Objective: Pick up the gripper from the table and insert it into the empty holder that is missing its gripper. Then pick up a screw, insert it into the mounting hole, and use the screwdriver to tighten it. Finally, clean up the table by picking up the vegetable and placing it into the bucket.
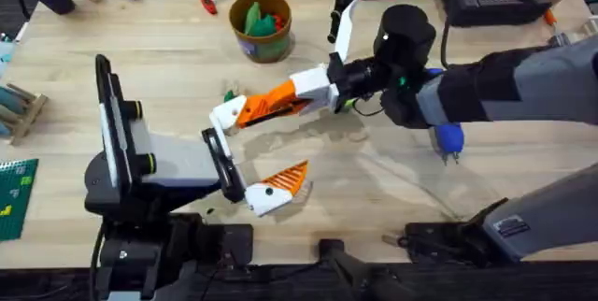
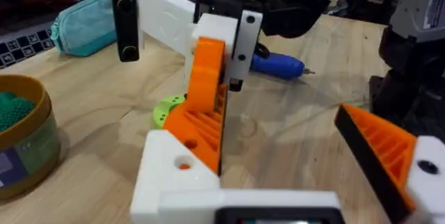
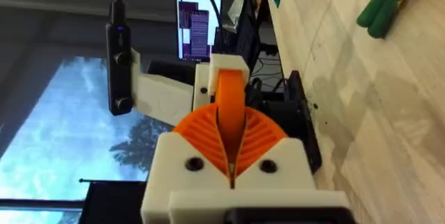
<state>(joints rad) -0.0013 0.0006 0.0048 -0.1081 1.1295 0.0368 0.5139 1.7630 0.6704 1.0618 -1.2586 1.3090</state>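
the right end effector (image 1: 277, 100) reaches across the counter (image 1: 392, 189) from the right, its fingers clamped on the gripper (image 1: 234, 114). the right wrist view bears this out: the two orange ribbed pads (image 3: 201, 135) press together around a white-and-orange piece standing up between them. so the gripper is off the counter, carried over its middle, just beyond the left end effector.

the left end effector (image 1: 140, 175) sits at the lower left. one bracket already carries a white-and-orange finger (image 1: 278, 187), which lies nearer the camera. the holder (image 1: 217, 144) that lacks its piece sticks out of the grey block, its free end right beside the white base of the carried gripper. whether the two touch or are only just apart cannot be told.

the coming move turns on this: the gripper's long axis runs roughly left to right, the white base leading towards the holder and the orange tip trailing towards the right arm. by my reading the base has to slide further left and towards the camera to seat on the bracket end, and only the right arm is placed to do it.

the left end effector is wide open. the bucket (image 1: 262, 27) stands well apart at the far side, green already showing inside it.
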